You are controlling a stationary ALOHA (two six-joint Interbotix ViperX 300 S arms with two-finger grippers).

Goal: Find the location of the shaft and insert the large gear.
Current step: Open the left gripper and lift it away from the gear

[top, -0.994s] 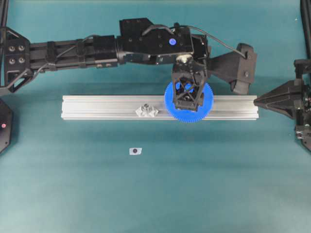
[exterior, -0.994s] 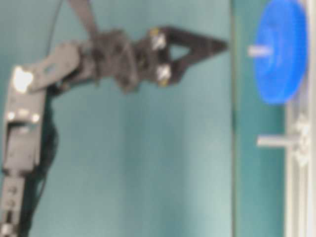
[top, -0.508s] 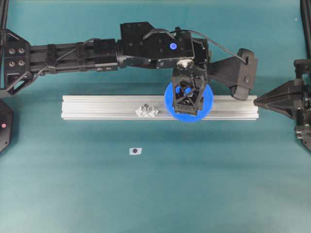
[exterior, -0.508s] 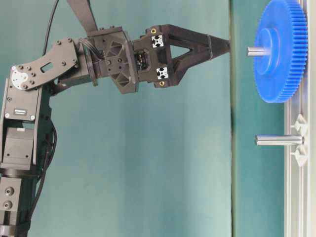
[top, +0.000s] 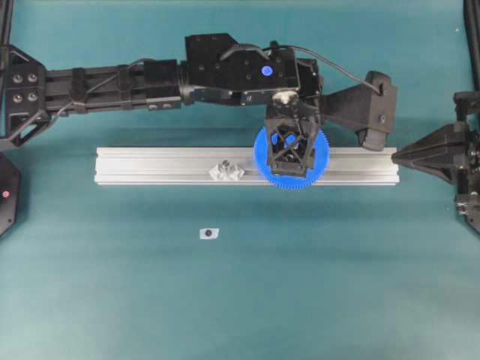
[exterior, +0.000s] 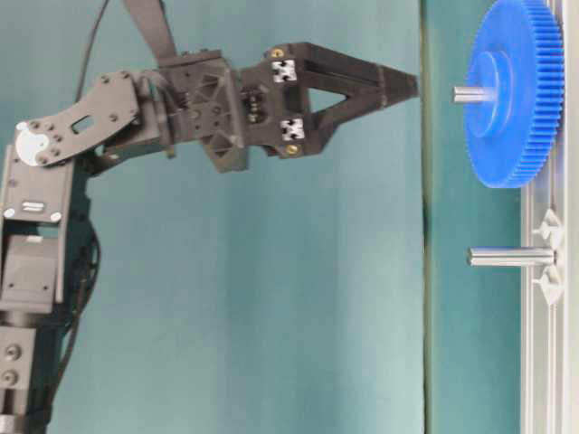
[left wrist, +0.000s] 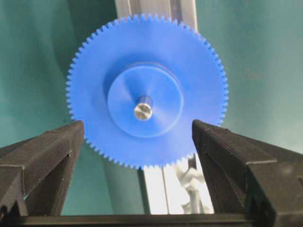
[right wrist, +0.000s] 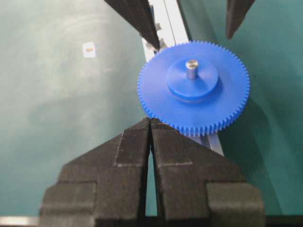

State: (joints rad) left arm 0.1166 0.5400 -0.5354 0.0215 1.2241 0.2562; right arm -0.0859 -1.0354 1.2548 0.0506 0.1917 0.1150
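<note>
The large gear (top: 320,160), bright blue with fine teeth, lies flat on the aluminium rail (top: 150,165). The shaft (left wrist: 143,111) pokes its metal tip up through the gear's hub. My left gripper (top: 291,152) hangs straight above the gear, open, its fingertips (exterior: 403,86) well clear of the shaft's tip (exterior: 469,93). In the left wrist view the gear (left wrist: 94,94) sits between the spread fingers (left wrist: 57,146), untouched. My right gripper (top: 397,156) is shut and empty at the rail's right end, its tip (right wrist: 150,121) well clear of the gear's teeth (right wrist: 227,99).
A second slim peg (top: 227,170) stands free on the rail between clear mounts (exterior: 548,258), left of the gear. A small dark-topped piece (top: 209,233) lies on the teal table in front of the rail. The left arm (top: 112,82) stretches along behind the rail.
The left wrist has tilted slightly while its open fingers stay above the gear. The gear stays on the shaft and the right arm is still.
</note>
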